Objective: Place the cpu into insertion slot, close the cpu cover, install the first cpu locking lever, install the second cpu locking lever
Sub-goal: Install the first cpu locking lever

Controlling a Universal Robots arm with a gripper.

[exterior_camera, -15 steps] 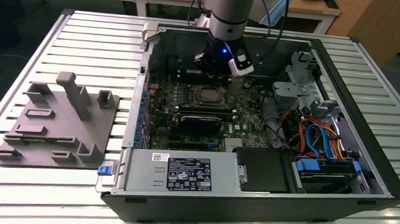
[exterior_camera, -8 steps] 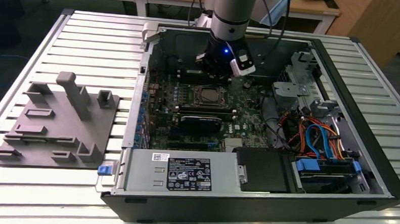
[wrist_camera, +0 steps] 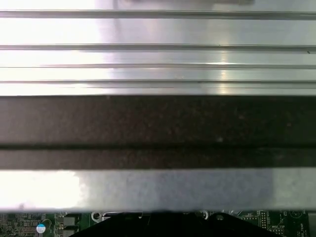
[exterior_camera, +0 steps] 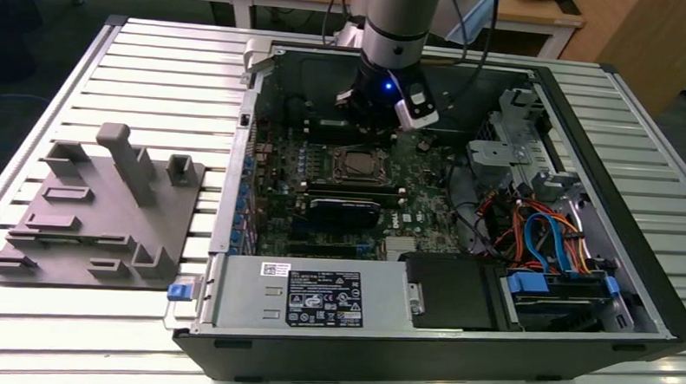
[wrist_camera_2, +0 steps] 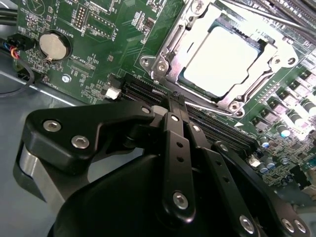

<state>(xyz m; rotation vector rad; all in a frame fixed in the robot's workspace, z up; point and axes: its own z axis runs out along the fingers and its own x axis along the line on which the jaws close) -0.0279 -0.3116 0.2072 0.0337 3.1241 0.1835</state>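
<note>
1. Showing a black gripper (wrist_camera_2: pixel 173 101) hovering low over a green circuit board (wrist_camera_2: pixel 98 29), jaws pinched together, gripping nothing.
2. Showing the chip (wrist_camera_2: pixel 222 57) lying in its socket just beyond the fingertips, the metal cover (wrist_camera_2: pixel 173 44) seemingly folded down around it.
3. Probably working on the locking levers, calling for a careful push on thin wire.
4. Sitting inside an open computer case (exterior_camera: pixel 622 152) on a slatted metal table (exterior_camera: pixel 152 62), beside a grey fixture plate (exterior_camera: pixel 87 224).

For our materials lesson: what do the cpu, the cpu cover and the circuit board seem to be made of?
The cpu: metal top, dull silver, soft even glare. The cpu cover: bare glossy metal, probably steel, sharp bright glints. The circuit board: green coated laminate, likely fibreglass, faintly shiny.
</note>
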